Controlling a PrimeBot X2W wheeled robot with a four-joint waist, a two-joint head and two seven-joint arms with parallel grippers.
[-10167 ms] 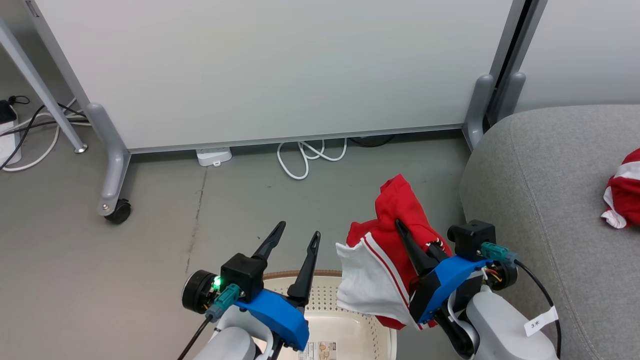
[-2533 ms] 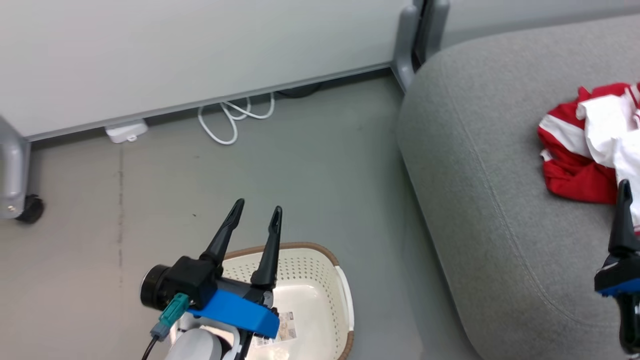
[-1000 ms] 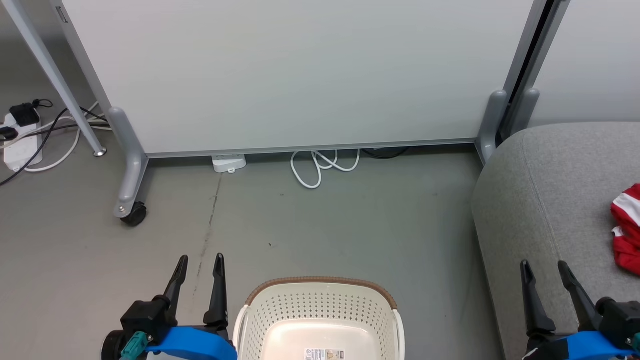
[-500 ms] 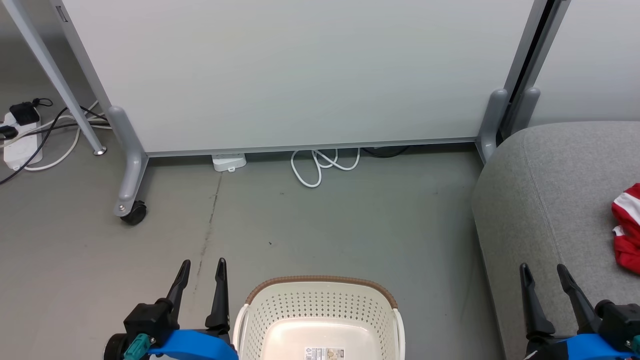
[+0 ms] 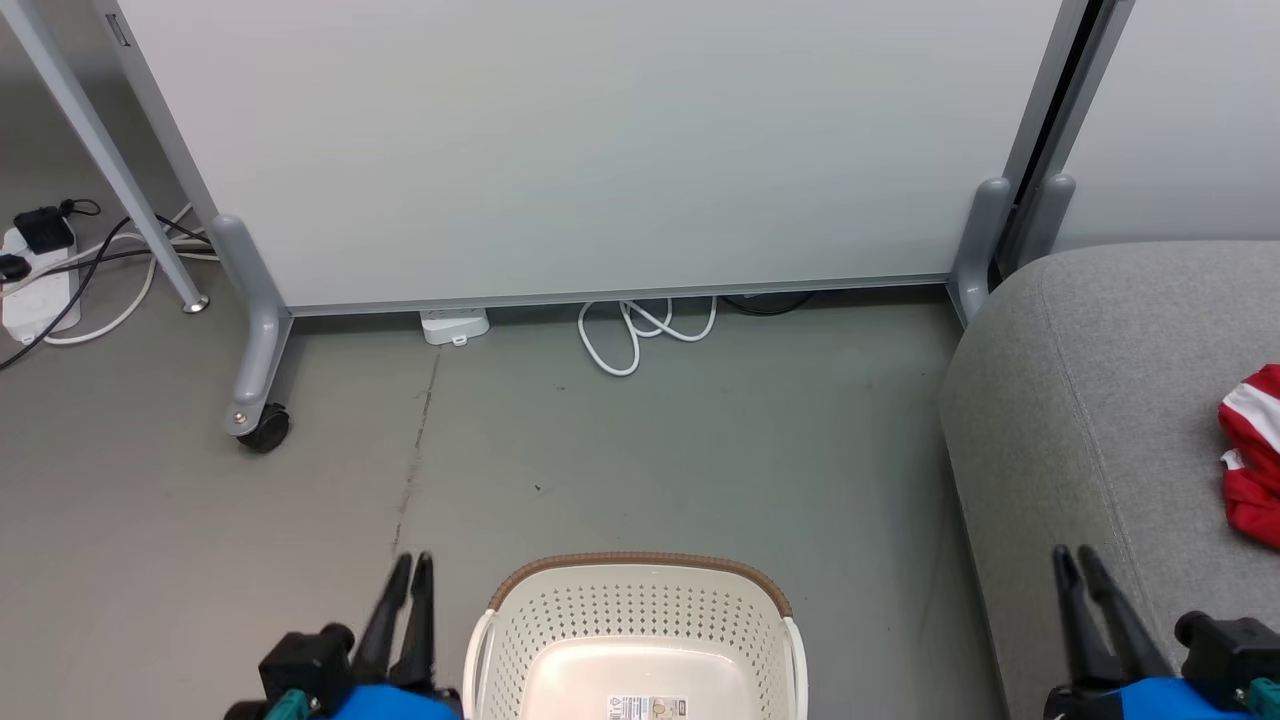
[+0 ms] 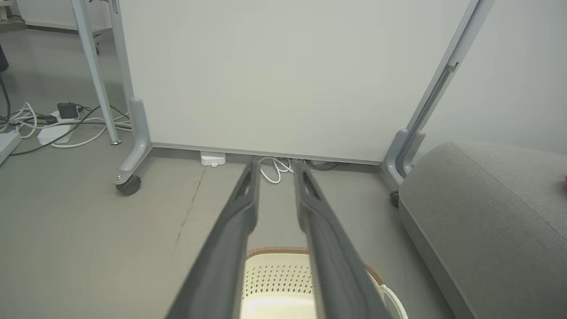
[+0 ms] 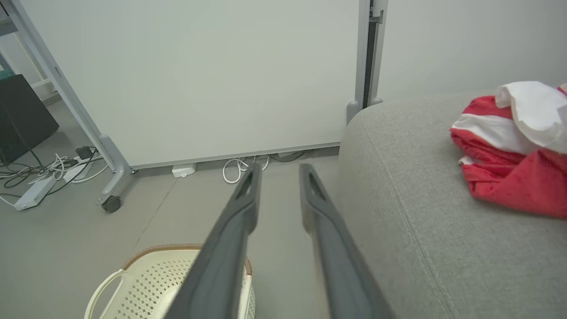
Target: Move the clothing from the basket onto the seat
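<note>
The cream basket (image 5: 640, 600) with a brown rim stands on the floor at the bottom centre, its pale floor and a paper label showing. Red and white clothing (image 5: 1250, 460) lies on the grey seat (image 5: 1090, 400) at the right edge. My left gripper (image 5: 412, 562) hangs left of the basket, fingers a narrow gap apart, holding nothing. My right gripper (image 5: 1072, 555) hovers by the seat's front left edge, also narrowly open with nothing in it. In the wrist views each gripper (image 6: 275, 167) (image 7: 279, 168) shows bare floor between its fingers, and the clothing (image 7: 509, 150) is heaped on the seat (image 7: 421, 221).
A white partition panel (image 5: 600, 150) on grey castor legs (image 5: 255, 360) closes off the back. A coiled white cable (image 5: 640, 335) lies at its foot. A power strip with cords (image 5: 30, 290) sits at the far left. Grey floor surrounds the basket.
Both grippers' fingers have drawn much closer together within the last half second and sit slightly lower in the head view. The basket has not moved, but the garment my right gripper held earlier now lies on the seat.
</note>
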